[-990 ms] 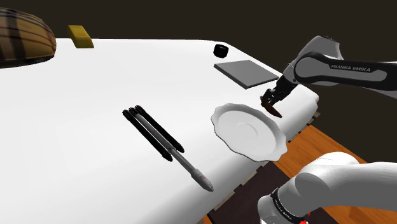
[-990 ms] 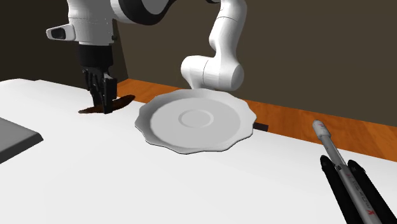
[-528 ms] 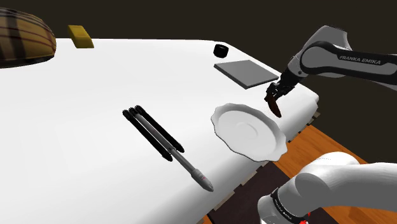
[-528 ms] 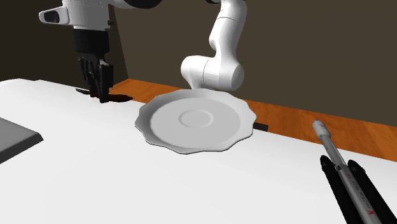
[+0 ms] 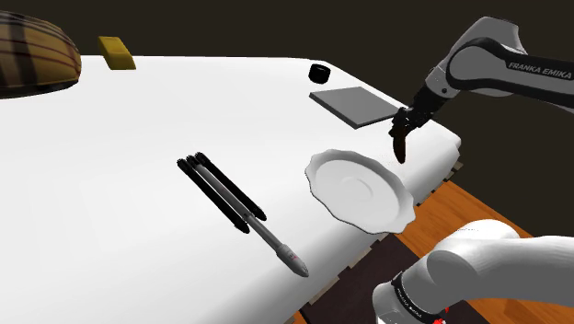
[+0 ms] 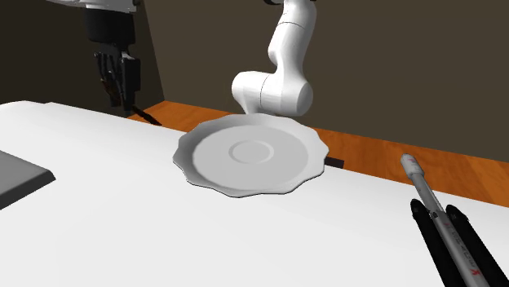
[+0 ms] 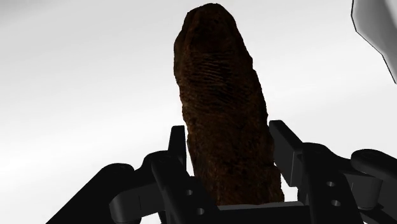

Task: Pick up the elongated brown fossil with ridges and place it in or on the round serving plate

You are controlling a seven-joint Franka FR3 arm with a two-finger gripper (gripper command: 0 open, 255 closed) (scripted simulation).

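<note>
The gripper (image 7: 228, 149) has its two fingers (image 7: 287, 151) clamped on the sides of the long brown ridged fossil (image 7: 221, 108), which sticks out past the fingertips. In the shoulder view the fossil hangs clear above the white table (image 5: 138, 156), near the scalloped white plate (image 5: 368, 193), to the plate's upper right. A dark streak under the gripper in the second exterior view may be the fossil's tip or its shadow.

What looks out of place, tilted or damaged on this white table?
Nothing looks damaged or spilled. The round white plate with a wavy rim lies flat, close to the white table's edge. The black gripper clasps the elongated brown ridged fossil, held off the table.
</note>
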